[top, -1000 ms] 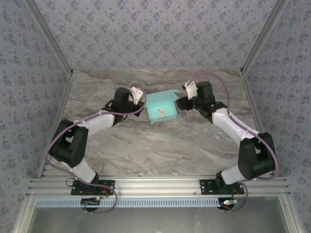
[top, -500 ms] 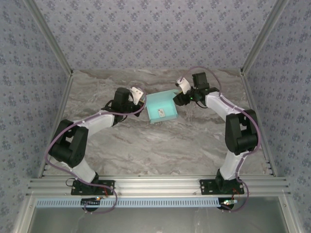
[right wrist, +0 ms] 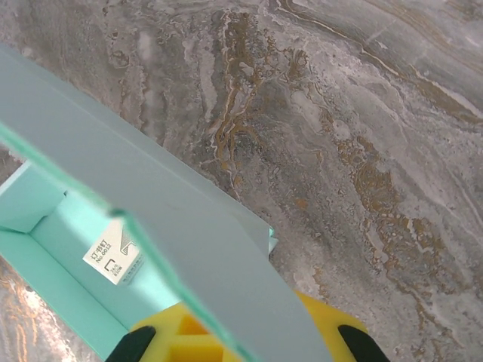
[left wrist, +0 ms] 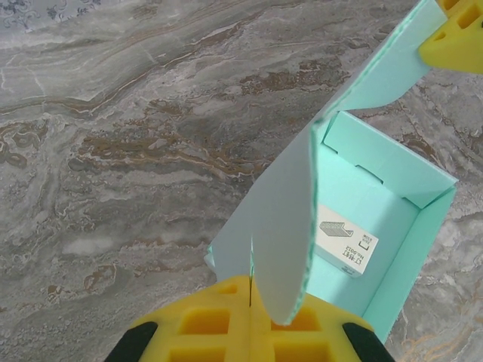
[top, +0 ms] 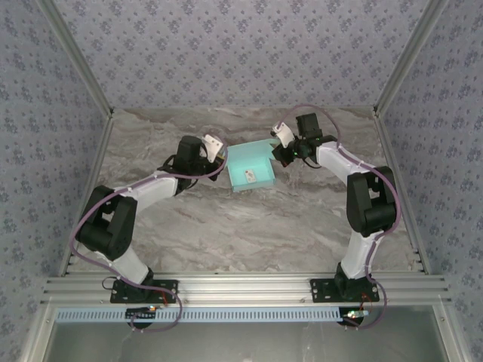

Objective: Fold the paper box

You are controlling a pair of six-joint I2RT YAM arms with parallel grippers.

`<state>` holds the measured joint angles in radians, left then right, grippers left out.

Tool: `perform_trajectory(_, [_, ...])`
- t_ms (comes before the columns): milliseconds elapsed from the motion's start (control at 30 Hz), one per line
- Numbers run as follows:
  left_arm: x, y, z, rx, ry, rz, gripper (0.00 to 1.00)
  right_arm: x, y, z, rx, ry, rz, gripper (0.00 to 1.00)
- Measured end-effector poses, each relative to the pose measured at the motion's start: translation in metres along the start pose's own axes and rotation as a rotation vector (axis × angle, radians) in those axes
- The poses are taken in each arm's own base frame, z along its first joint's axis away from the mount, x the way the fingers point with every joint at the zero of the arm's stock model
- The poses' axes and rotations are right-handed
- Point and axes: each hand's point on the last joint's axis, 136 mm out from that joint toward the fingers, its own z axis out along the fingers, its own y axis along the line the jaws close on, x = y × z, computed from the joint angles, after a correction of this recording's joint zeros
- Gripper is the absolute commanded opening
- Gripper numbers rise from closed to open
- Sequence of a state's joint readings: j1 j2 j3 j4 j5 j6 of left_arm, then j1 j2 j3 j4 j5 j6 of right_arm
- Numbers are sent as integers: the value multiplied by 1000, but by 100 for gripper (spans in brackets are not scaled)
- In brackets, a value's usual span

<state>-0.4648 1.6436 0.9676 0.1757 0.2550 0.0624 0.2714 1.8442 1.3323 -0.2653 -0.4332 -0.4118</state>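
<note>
The paper box (top: 250,167), near the far edge of the tabletop (top: 226,219), is clamped at its left flap by the closed jaws of the left gripper (left wrist: 249,299) and at its right flap by those of the right gripper (top: 278,153).

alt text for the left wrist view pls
The left gripper, yellow-padded, pinches a raised flap of the pale turquoise paper box, seen from just behind the fingers. The box sits open on a grey-brown marbled table with a small white printed box of staples lying inside. The right gripper meets the flap's far end at top right.
</note>
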Motion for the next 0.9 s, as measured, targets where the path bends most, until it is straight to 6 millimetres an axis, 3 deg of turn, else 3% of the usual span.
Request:
perform_trajectory(300, [2, 2, 1, 14, 22, 6, 24, 0, 0, 0, 4, 3, -7, 0])
perform_trajectory(433, [2, 4, 2, 25, 30, 7, 26, 0, 0, 0, 4, 3, -10, 0])
perform_trajectory(600, [-3, 6, 9, 38, 28, 5, 21, 0, 0, 1, 4, 3, -15, 0])
perform_trajectory(900, [-5, 8, 14, 47, 42, 11, 1, 0, -1, 1, 16, 6, -22, 0])
